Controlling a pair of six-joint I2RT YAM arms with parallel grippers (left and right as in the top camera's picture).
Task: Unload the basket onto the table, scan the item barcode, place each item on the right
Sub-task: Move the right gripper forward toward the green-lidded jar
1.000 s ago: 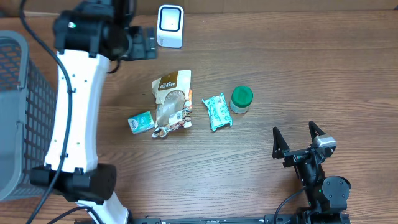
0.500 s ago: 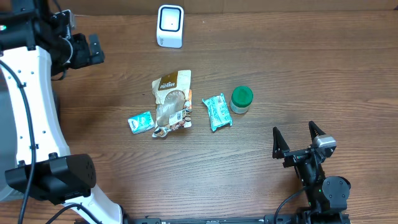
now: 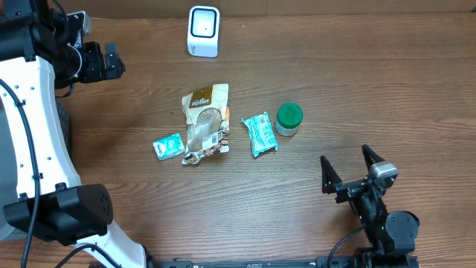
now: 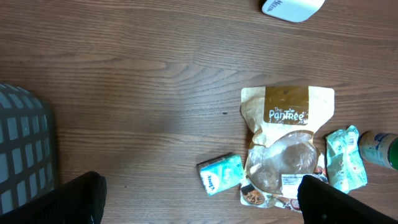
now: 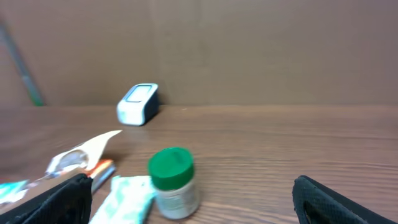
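Shifting slightly left, right hand [image 3: 343,154], fingers spread, nothing held

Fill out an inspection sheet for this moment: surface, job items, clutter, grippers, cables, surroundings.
Surface: wood-grain table, with the items grouped near its middle.
Job's things: white scanner at the far edge. A brown pouch lies flat, with a small teal packet to its left. To its right are a larger teal packet and an upright green-lidded jar.
Clutter: nothing seen.
Grippers: left gripper open at the far left, holding nothing. The right gripper is open near the front edge, also holding nothing.
Cables: black cable at the right arm's base, away from the items.
Surroundings: grey mesh basket at the left; brown wall behind the table.
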